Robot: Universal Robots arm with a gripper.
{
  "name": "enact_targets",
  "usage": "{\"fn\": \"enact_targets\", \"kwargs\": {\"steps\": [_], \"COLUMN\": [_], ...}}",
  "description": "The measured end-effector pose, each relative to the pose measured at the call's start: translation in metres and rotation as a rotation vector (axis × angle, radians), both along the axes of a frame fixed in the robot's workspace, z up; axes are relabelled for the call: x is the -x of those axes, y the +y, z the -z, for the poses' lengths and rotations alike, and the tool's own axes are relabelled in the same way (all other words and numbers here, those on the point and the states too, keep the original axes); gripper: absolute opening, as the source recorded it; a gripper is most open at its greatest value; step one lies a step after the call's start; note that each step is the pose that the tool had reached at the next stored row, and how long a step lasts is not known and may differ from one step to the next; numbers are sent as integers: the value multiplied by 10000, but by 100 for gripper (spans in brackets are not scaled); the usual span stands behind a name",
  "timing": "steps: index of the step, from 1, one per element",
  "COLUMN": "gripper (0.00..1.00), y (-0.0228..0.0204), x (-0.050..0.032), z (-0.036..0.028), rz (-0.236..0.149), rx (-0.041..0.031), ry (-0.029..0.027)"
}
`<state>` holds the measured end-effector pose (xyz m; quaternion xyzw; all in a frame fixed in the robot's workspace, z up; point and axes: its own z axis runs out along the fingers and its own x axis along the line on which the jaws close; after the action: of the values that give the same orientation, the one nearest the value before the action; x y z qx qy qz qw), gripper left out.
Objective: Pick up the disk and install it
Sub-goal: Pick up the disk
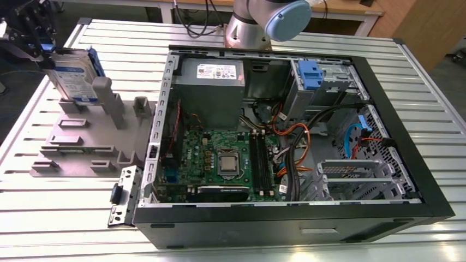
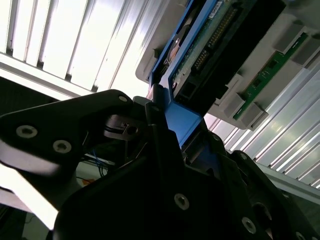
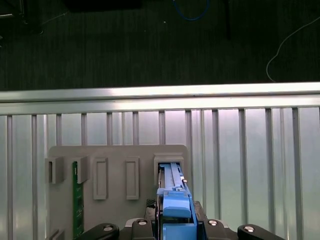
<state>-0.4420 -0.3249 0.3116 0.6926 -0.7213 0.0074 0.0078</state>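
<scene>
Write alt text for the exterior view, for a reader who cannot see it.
A black end effector grips the upper edge of a silver hard drive in a blue plastic carrier, standing on edge in a grey plastic fixture at the exterior view's left. Beside it on the slatted metal table lies an open black computer case with its green motherboard exposed.

A computer case [image 1: 291,221] is lying open on the surface [image 1: 43,218], and a slotted holder [image 1: 80,158] is sitting just beside it, on the exterior view's left. The disk [image 1: 71,76] is standing on edge, slightly tilted, in the holder's rear slot, with the gripper [image 1: 45,54] clamping its upper end.
</scene>
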Motion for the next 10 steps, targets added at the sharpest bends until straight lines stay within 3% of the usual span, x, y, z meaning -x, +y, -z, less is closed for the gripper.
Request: {"fn": "enact_targets", "kwargs": {"steps": [10], "gripper": [36], "y": [0], "x": [0], "z": [-111], "rz": [0], "rx": [0], "ry": [-1]}}
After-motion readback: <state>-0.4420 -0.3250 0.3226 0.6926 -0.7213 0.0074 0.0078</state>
